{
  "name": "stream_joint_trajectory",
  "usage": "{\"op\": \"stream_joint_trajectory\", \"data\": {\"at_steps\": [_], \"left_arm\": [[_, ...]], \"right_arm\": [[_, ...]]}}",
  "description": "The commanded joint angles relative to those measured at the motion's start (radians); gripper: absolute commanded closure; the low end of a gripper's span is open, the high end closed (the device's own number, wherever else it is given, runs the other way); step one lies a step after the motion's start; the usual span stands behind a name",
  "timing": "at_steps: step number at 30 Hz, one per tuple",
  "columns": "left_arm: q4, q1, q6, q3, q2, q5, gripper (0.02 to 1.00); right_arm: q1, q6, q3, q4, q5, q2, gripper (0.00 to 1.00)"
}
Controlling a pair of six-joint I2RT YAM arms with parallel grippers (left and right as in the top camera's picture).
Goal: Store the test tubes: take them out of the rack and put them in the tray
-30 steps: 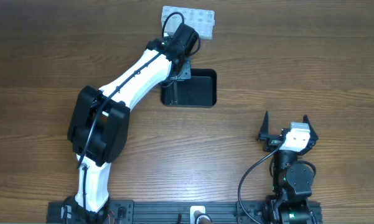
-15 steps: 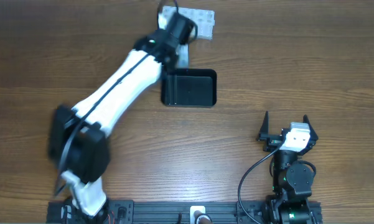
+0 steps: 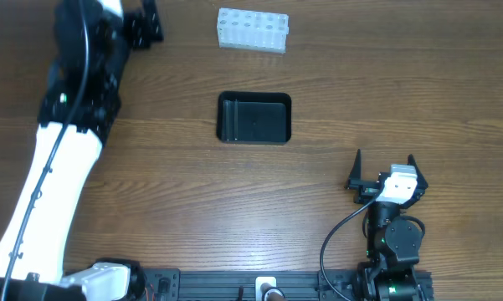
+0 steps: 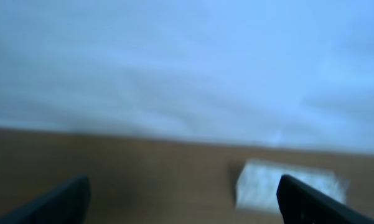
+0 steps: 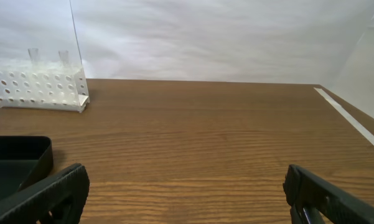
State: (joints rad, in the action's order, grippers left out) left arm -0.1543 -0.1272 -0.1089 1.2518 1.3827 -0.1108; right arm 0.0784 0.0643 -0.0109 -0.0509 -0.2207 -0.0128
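The left gripper (image 4: 183, 190), at the top view's upper left, looks wide open and empty (its view is blurred). With the rack (image 3: 253, 29) top centre and the tray (image 3: 220, 119) below, descend vertically over one of the test tubes (image 5: 33, 55).

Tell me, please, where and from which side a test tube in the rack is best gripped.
Probably by its bare top end: each test tube stands upright in the rack, with only that end poking above it. Come straight down from above, then close on it from both sides.
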Motion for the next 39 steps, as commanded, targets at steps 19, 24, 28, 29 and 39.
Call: {"op": "stream_joint_trajectory", "data": {"at_steps": [19, 24, 28, 29, 39], "left_arm": [[0.162, 0.06, 0.056, -0.886, -0.946, 0.19, 0.018], [0.166, 0.06, 0.056, -1.003, -1.09, 0.19, 0.018], [0.166, 0.06, 0.057, -1.069, -1.173, 0.19, 0.018], [0.166, 0.06, 0.057, -1.083, -1.186, 0.19, 0.018], [0.165, 0.06, 0.057, -1.221, -1.308, 0.191, 0.018]], "right_arm": [[-0.005, 0.004, 0.006, -0.001, -0.012, 0.007, 0.007], [-0.005, 0.004, 0.006, -0.001, -0.012, 0.007, 0.009], [-0.005, 0.004, 0.006, -0.001, -0.012, 0.007, 0.007], [-0.005, 0.004, 0.006, -0.001, -0.012, 0.007, 0.007], [-0.005, 0.004, 0.006, -0.001, -0.012, 0.007, 0.009]]}}
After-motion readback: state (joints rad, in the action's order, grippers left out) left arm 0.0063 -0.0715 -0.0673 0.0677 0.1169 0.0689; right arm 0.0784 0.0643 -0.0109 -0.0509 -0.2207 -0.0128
